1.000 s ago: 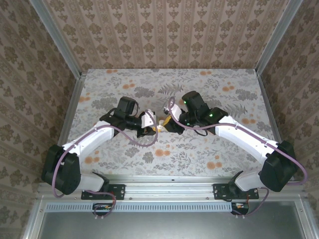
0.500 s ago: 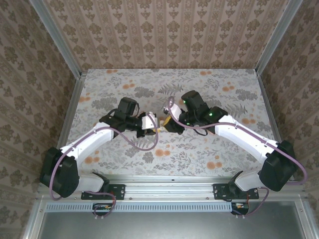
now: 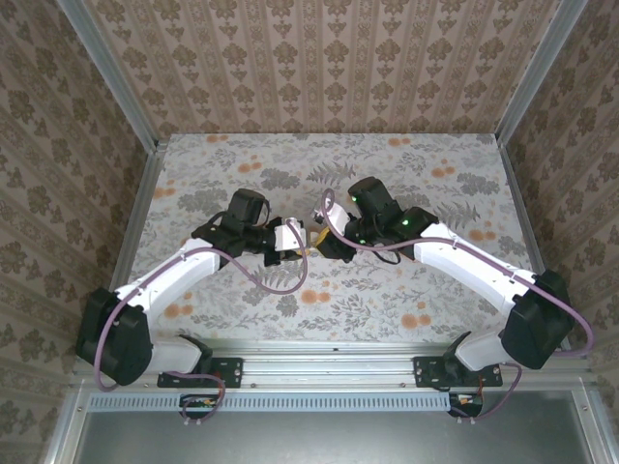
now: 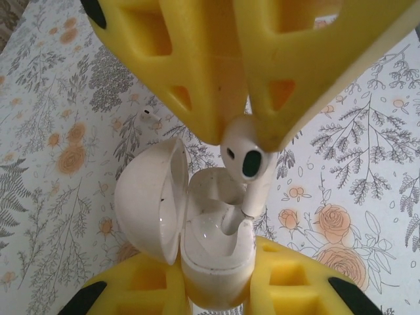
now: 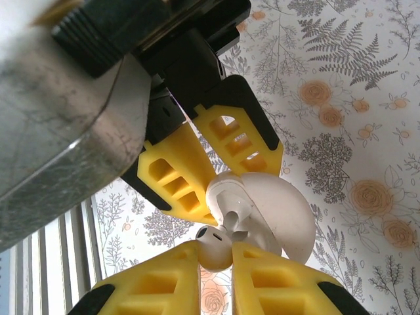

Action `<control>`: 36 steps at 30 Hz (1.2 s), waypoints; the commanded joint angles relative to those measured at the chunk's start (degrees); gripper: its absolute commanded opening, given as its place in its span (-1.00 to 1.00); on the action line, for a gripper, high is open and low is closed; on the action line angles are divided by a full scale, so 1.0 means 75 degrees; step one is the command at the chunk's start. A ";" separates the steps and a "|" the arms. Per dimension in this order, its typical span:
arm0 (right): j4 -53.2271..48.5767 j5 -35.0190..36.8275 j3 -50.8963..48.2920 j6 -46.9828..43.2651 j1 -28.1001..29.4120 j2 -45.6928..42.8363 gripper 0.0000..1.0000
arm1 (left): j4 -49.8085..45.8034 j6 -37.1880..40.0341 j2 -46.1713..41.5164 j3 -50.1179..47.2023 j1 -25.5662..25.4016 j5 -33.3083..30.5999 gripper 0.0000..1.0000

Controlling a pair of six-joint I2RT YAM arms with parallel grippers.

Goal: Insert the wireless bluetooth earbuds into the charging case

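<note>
**A:** Jaws, left wrist view?
**B:** Your left gripper [image 4: 216,292] clamps the glossy white charging case [image 4: 216,256], its domed lid open at nine o'clock. Your right gripper [image 4: 246,121] pinches a smooth earbud [image 4: 244,154], stem tip at the well. The other earbud [image 4: 151,117] lies on the floral table [image 4: 52,197] at eleven.
**A:** Right wrist?
**B:** Slotted yellow fingers [image 5: 187,207] hug the case at twelve.
**A:** Top?
**B:** Tips meet mid-table.

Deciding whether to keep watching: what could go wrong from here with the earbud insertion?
The right pincer grips the earbud only by its rounded head, so it may slip. Its stem enters the charging case tilted and could jam. The left pincer holds the case low; pushing might tip it.
</note>
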 commanded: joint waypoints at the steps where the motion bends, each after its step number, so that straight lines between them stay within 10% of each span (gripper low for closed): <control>1: -0.0213 0.0274 0.0264 -0.0158 0.0069 0.0141 -0.68 | 0.0151 0.0235 -0.0237 0.0001 -0.0098 0.0099 -0.88; 36: 0.0039 0.0621 0.0207 -0.0090 0.0075 0.0058 -0.66 | 0.0294 0.0091 -0.0285 -0.0052 -0.0280 0.0028 -0.89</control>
